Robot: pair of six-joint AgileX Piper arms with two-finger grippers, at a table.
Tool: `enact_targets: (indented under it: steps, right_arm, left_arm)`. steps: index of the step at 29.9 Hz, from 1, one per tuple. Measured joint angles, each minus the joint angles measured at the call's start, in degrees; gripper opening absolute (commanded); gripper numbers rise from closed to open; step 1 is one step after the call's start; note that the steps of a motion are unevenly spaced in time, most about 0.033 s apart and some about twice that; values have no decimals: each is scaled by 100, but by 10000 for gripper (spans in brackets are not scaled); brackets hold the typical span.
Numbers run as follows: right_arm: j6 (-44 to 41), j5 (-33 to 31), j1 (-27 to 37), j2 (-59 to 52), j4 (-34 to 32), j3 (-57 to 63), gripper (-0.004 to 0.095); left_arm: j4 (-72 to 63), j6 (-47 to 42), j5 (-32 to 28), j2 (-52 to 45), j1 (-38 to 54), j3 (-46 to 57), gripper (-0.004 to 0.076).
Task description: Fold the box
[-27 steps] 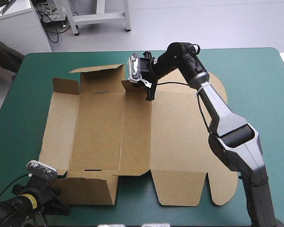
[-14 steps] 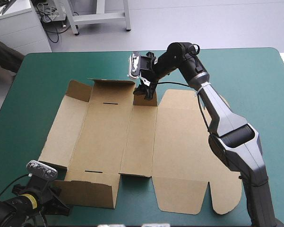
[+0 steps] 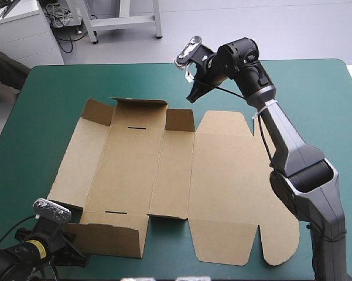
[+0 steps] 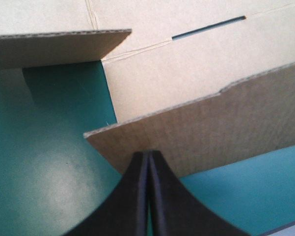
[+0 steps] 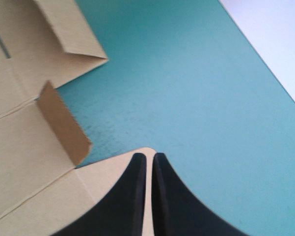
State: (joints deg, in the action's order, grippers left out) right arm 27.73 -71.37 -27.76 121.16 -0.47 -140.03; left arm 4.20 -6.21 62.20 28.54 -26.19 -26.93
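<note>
The brown box lies spread out on the teal-green cover, its far flaps and left end flap tilted up. My right gripper hangs shut and empty above the cover, just beyond the small far flap. In the right wrist view the right gripper is over the rounded lid edge, with that small flap off to one side. My left gripper sits low at the near left corner. In its wrist view the left gripper is shut, its tip at the lower edge of the near flap, seen face-on.
Bare teal-green cover stretches to the right of and beyond the box, and a narrower strip runs along the left. The box's near flaps reach close to the table's front edge.
The box slid, its far flaps rising. The right gripper, earlier at the small far flap, has since lifted away toward the far edge. The left arm has not moved.
</note>
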Motion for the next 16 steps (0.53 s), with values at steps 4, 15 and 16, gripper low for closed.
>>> enact_targets:
  steps: [4, 15, 16]
  right_arm:
    - [-968, -5, 0, -203, -782, 0, -23]
    - [-1495, -11, 0, -496, -1132, 0, -23]
    - [-1532, -11, 0, -496, -1132, 0, -23]
  left_arm:
    - [-7, 0, 78, 0, 0, -86, -32]
    - [-22, 0, 790, 0, 0, -1930, -32]
    - [-15, 0, 797, 12, 0, -2098, -32]
